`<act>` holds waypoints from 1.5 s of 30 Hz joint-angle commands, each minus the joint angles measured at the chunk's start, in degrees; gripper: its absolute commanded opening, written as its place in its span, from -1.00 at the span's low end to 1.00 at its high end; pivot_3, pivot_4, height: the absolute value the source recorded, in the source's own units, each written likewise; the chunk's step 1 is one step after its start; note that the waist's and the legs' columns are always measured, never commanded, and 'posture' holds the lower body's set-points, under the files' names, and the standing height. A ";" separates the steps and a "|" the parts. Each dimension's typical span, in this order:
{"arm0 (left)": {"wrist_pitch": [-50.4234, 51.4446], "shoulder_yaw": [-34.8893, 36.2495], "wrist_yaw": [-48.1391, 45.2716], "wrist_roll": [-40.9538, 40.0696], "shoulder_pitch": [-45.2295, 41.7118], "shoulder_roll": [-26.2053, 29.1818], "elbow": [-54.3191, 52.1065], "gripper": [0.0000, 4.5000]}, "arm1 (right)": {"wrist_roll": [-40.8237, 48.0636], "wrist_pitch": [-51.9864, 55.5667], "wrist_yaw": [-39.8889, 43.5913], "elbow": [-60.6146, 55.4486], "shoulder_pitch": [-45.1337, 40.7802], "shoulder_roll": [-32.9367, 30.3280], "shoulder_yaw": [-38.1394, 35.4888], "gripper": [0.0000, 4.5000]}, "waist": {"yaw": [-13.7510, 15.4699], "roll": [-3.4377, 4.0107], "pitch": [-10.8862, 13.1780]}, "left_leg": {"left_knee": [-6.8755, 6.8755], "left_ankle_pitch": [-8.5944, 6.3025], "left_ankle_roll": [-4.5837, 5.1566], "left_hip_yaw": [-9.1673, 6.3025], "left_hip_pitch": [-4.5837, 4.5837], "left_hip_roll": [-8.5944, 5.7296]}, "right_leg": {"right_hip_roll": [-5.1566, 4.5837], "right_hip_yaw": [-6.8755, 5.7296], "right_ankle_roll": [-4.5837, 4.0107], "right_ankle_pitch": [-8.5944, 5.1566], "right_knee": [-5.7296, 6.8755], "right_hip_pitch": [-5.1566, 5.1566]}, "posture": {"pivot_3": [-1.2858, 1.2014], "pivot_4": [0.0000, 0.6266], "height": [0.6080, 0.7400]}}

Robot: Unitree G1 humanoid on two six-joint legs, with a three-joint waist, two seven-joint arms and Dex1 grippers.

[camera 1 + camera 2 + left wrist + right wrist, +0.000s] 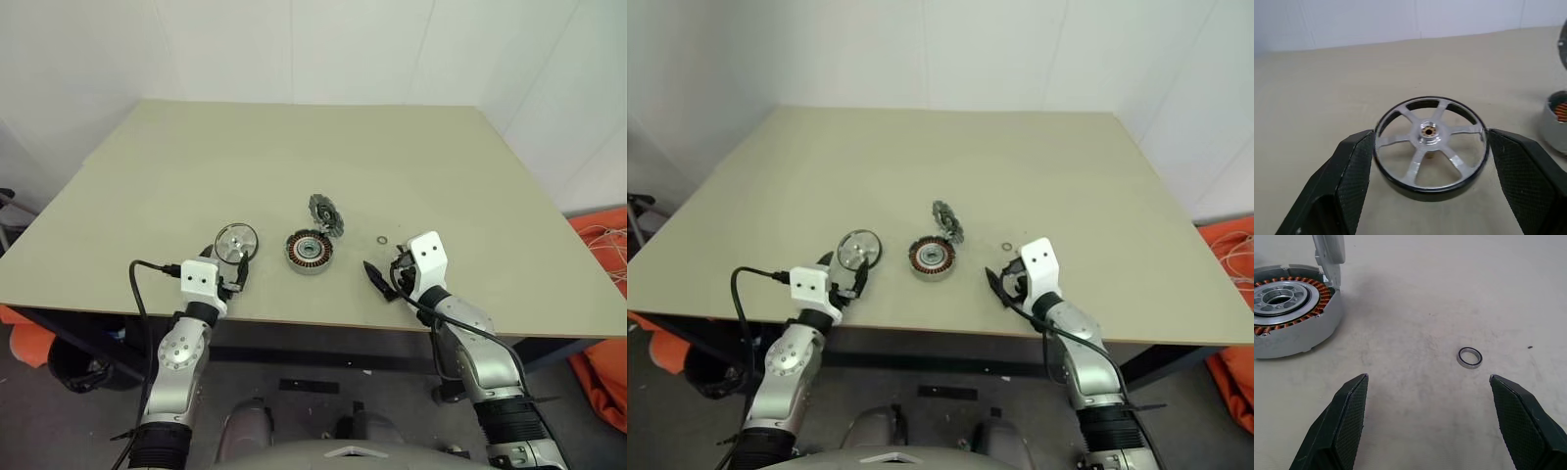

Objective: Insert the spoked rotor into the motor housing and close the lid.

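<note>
While both pairs of jaws stand apart at the near edge of the beige worktop (294,147), no step looks finished. The left gripper (227,266) brackets the shiny silver round spoked rotor, which is tilted; contact is unclear. The right gripper (1427,426) hovers empty near a small thin washer ring (1469,357). Farther on, the round silver copper-wound motor housing (310,252) sits open. The dark grey lid leans tilted against its far side, not yet closed.

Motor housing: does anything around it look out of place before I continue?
Yes. The lid is not lying flat. The lid stands tilted on its edge at the far side of the motor housing, apparently propped against its rim. Nothing else stands out.
</note>
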 commanded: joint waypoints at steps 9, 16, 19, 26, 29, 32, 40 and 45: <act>-0.08 -0.03 -0.26 -0.54 -0.30 0.26 -2.62 0.73 | -1.79 10.99 -6.35 1.09 -9.39 1.78 -0.70 1.00 | -0.07 0.05 0.01 | 0.01 0.05 -0.08 0.00 0.05 0.00 | 0.00 0.01 -0.10 0.06 0.10 -0.01 | 0.03 -1.00 1.00; -0.15 0.08 -0.09 -0.54 -0.32 0.23 -2.27 0.73 | -1.17 18.11 -6.51 0.97 -13.60 2.74 -0.47 1.00 | -0.06 0.08 0.03 | 0.01 0.05 -0.08 0.00 0.02 0.00 | 0.00 0.01 -0.21 0.11 0.12 -0.02 | 0.03 -1.00 1.00; -0.30 0.11 -0.07 -0.53 -0.35 0.23 -2.08 0.73 | -1.19 19.92 -6.47 1.67 -15.25 2.95 -0.49 1.00 | -0.05 0.12 0.06 | 0.02 0.05 -0.08 0.00 0.02 -0.01 | 0.00 0.01 -0.21 0.11 0.12 -0.03 | 0.03 -1.00 1.00; -0.53 0.10 -0.05 -0.50 -0.31 0.20 -1.91 0.73 | -1.74 21.87 -6.57 4.16 -17.67 2.99 -0.36 1.00 | -0.04 0.12 0.06 | 0.02 0.07 -0.12 0.00 0.04 0.00 | 0.00 0.01 -0.21 0.12 0.14 -0.02 | 0.03 -1.00 1.00; -0.58 0.05 -0.13 -0.52 -0.32 0.18 -1.83 0.73 | -2.07 22.06 -6.52 6.48 -18.46 2.86 -0.15 1.00 | -0.02 0.13 0.07 | 0.02 0.07 -0.12 0.01 0.02 0.00 | 0.00 0.01 -0.22 0.12 0.14 -0.03 | 0.03 -1.00 1.00; -0.57 0.02 -0.18 -0.55 -0.26 0.18 -1.87 0.73 | -2.17 21.76 -6.36 7.89 -18.84 2.88 -0.16 1.00 | -0.01 0.14 0.07 | 0.02 0.08 -0.12 0.01 0.02 0.00 | 0.00 0.01 -0.24 0.13 0.15 -0.03 | 0.03 -1.00 1.00; -0.48 -0.09 -0.16 -0.61 0.07 0.06 -2.13 0.73 | -2.46 19.46 -6.24 13.22 -21.02 3.11 -0.44 1.00 | -0.05 0.14 0.07 | 0.04 0.09 -0.14 0.01 0.05 0.00 | 0.00 0.01 -0.25 0.13 0.17 -0.02 | 0.03 -1.00 1.00; -0.45 -0.07 -0.11 -0.64 0.07 0.03 -2.22 0.73 | -2.51 18.26 -6.32 15.66 -22.05 3.21 -0.46 1.00 | -0.06 0.14 0.07 | 0.06 0.11 -0.17 0.01 0.08 0.01 | 0.00 0.01 -0.25 0.14 0.20 0.00 | 0.03 -1.00 1.00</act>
